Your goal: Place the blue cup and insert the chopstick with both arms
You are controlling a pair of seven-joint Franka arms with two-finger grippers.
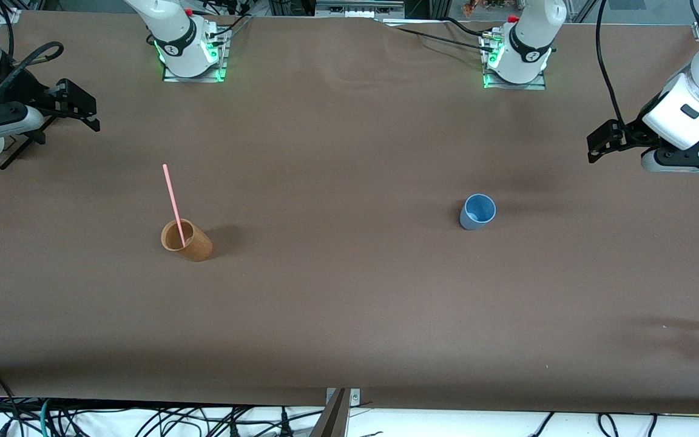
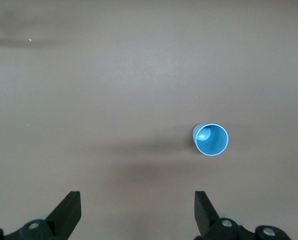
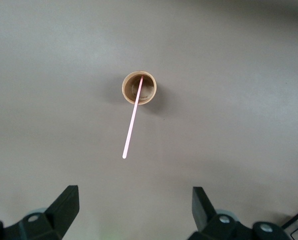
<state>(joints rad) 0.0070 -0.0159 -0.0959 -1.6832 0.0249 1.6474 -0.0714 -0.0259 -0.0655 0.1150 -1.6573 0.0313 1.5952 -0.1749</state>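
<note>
- Standing upright, right of centre in the front view: blue cup (image 1: 478, 212); light, rigid, best pinched across the rim.
- Leaning in wooden cup (image 1: 186, 240), left of centre: chopstick (image 1: 173, 203); thin, slippery, best gripped mid-shaft.
- Hovering spread apart at the frame edges: left gripper (image 2: 137, 214), right gripper (image 3: 135, 211).

Lighting: even, diffuse, overhead; moderately bright. Desk (image 1: 349, 303): matte brown, no glare. Shadows: soft, short, beside wooden cup (image 1: 187, 240) and blue cup (image 1: 478, 212); broad faint patches under both arms. Green lamps glow at both arm bases. Focus: sharp in the front view; wrist views slightly softer.
</note>
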